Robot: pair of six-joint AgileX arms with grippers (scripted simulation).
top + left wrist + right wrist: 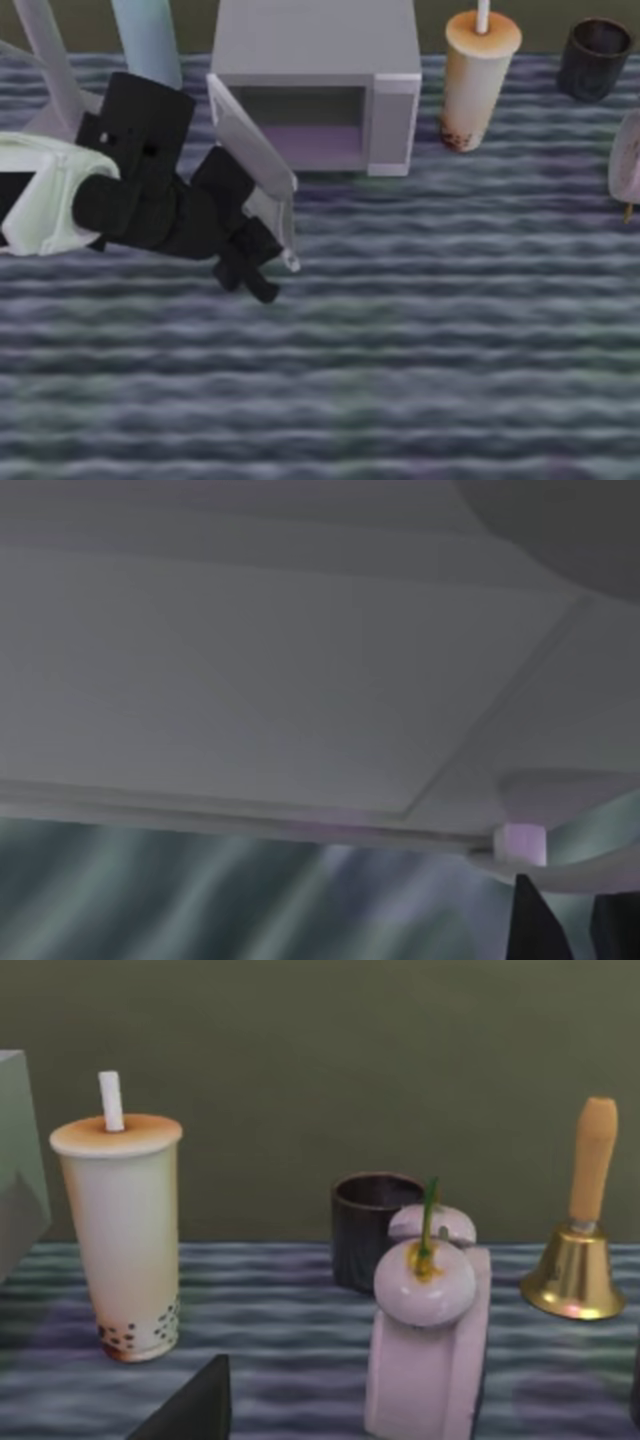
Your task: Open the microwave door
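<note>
Top view: the left gripper (262, 262) sat at the handle edge of the microwave door (250, 140), already swung partly off the microwave (318, 50); whether it clenched the handle could not be told.

Left wrist view: the door panel filled the frame just ahead of the claw.

Right wrist view: the right arm was parked off to the side, a dark finger of its gripper visible at the bottom left.

The opening swing appeared in hand; the next move likely called for pulling the handle edge farther outward.

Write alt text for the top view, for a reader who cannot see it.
The microwave door stands swung well open from the microwave, with the left tool at the door's free edge by the handle. To the microwave's right stand a tall cup with a straw and a dark cup on the wavy-patterned table. The right arm is out of view.
</note>
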